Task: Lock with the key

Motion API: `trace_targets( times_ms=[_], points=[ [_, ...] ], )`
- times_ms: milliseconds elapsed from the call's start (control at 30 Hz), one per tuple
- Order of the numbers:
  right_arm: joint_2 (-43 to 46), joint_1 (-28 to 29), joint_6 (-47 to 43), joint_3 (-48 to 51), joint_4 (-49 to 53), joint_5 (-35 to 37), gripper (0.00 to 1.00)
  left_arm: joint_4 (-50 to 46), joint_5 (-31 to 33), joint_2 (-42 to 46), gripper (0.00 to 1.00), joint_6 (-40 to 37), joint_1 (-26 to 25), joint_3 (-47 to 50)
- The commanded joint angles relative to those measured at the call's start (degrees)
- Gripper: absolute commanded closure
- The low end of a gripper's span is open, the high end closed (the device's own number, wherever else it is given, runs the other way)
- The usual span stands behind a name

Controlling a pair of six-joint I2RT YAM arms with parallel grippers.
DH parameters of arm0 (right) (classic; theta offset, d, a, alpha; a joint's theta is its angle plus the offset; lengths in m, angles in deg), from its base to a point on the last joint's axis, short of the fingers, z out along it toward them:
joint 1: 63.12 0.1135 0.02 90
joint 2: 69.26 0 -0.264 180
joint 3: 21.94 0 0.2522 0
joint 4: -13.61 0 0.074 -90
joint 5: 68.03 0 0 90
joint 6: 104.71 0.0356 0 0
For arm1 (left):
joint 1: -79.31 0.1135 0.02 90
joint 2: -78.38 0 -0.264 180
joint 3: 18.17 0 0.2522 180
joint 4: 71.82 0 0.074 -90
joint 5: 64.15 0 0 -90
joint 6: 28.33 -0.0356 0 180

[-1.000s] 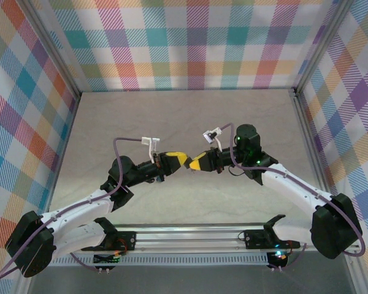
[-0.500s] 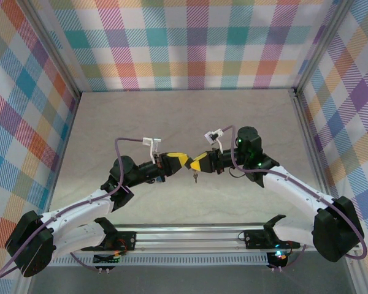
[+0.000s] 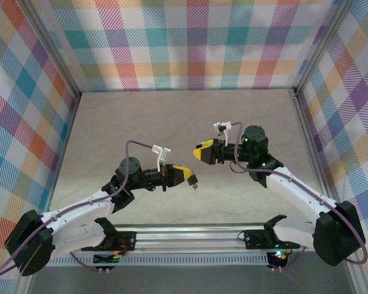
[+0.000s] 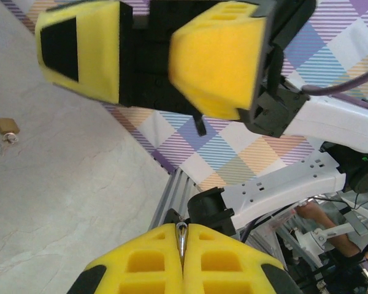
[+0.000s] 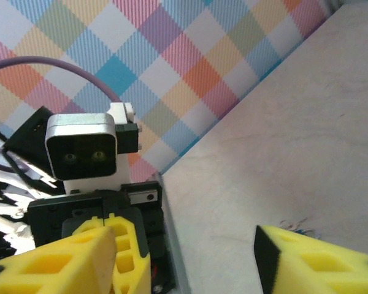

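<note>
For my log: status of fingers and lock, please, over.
Left fingers shut on small silver key. Right fingers open, apart from it. Brass padlock lies aside.

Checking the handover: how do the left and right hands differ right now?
The left hand is shut, pinching a thin metal piece; the right hand is open and empty. In the top view the left hand sits lower than the right hand. Both have yellow fingers.

Walls [image 3: 190, 43] pastel plaid in pink, teal, orange, yellow and purple; table [image 3: 172, 116] pale, mottled beige; arms [image 3: 80, 211] white with black joints; cables [image 3: 132, 150] purple; left gripper [image 3: 190, 177] and right gripper [image 5: 184, 257] yellow-padded, black-backed; key [image 4: 181, 236] silver; small padlock [image 4: 7, 125] brass-gold.
</note>
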Motion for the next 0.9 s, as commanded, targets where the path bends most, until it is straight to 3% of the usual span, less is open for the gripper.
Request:
trace_targets(
  times_ms=[0,300,433,667,867],
  points=[
    [3.37,-0.03,-1.74,2.03,1.91,7.01,0.33,-0.55,3.49,1.33,1.00,-1.70,0.62,0.27],
    [15.21,-0.04,-0.27,13.61,1.17,21.41,0.00,1.84,14.72,-4.19,1.00,0.55,1.68,-1.25],
    [18.40,-0.04,2.30,18.54,-1.44,25.02,0.01,7.99,16.25,-8.92,1.00,3.36,2.26,-1.89],
    [18.11,-0.02,7.11,23.07,-6.88,22.88,0.01,17.25,17.87,-17.83,1.00,8.54,2.35,-3.97],
    [15.87,-0.03,10.19,25.25,-14.38,19.94,0.17,24.08,17.67,-23.35,1.00,12.17,2.36,-5.35]
  ],
)
